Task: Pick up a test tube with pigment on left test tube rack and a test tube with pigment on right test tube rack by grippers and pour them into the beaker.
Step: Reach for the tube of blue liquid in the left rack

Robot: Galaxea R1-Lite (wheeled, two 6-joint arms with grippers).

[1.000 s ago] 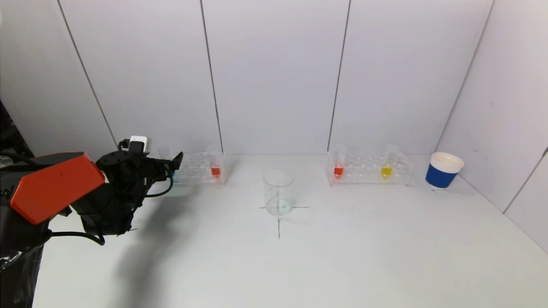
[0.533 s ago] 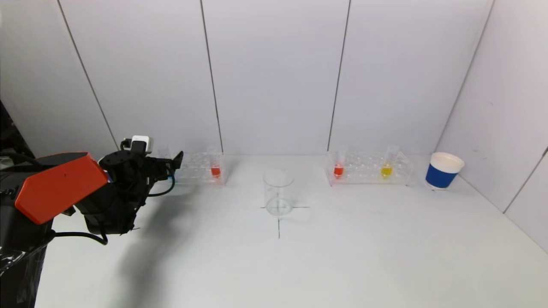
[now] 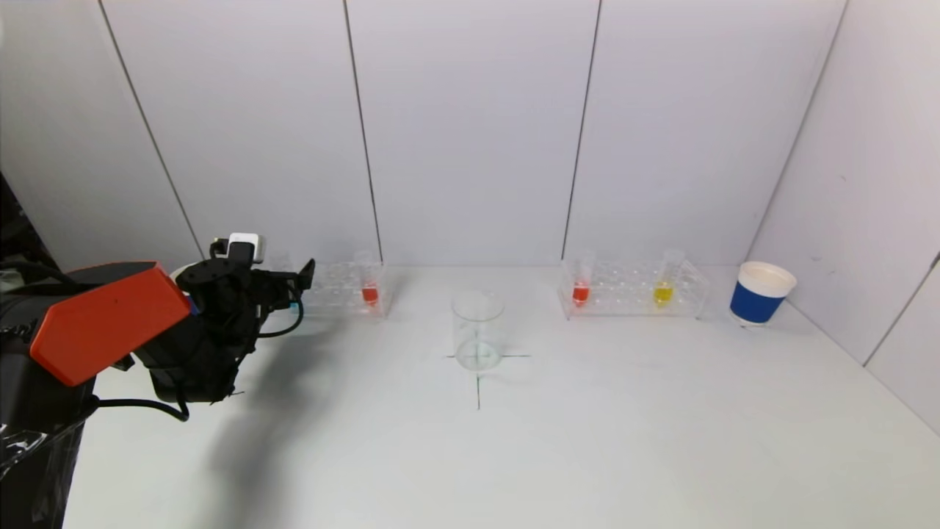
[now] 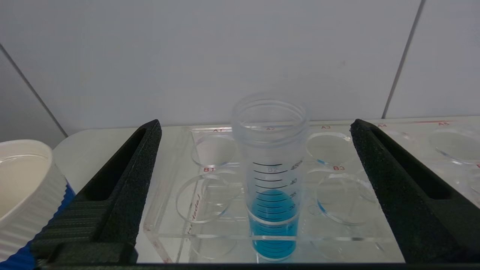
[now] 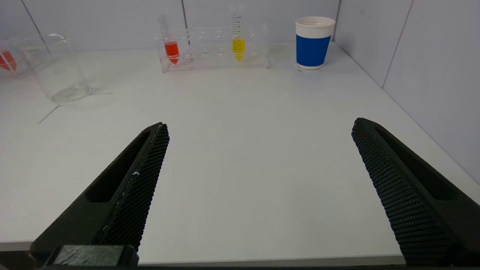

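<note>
The left tool [image 4: 255, 180] stands wide, its fingers either side of the blue tube [image 4: 273, 187] seated in the left rack [image 3: 334, 290], touching neither. Closing off-centre could tip that tube or drag the rack. The right tool [image 5: 258, 187] is wide too, empty, well short of the right rack [image 3: 633, 290]. I count two racks, one beaker [image 3: 478, 330] between them, four filled tubes, two cups.

Two racks [image 3: 341, 288], four tubes [image 3: 369, 283], one beaker [image 3: 478, 329], two cups [image 3: 761, 293].
</note>
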